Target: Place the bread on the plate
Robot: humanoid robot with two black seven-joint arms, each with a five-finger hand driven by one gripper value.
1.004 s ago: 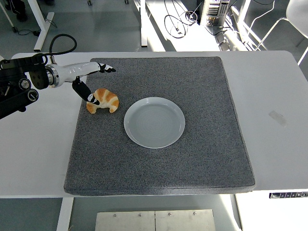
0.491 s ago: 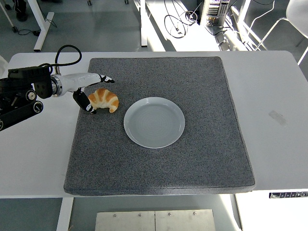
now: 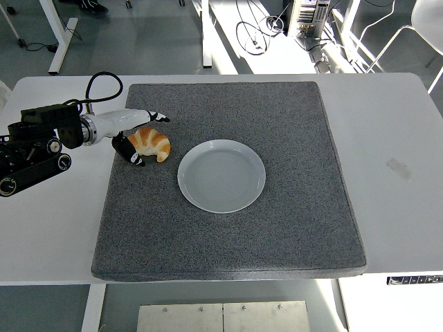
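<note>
Black left arm [image 3: 38,149], looped cable [image 3: 104,86], white hand [image 3: 131,128] with black fingertips.

A single head view looks forward and down from high on the robot's side of the flat white worktop [image 3: 394,138], whose near edge runs along the picture's bottom. It stands far enough back to take in the whole square grey felt mat [image 3: 277,228] and the worktop's far edge, with grey floor, desk legs and cables beyond.
</note>
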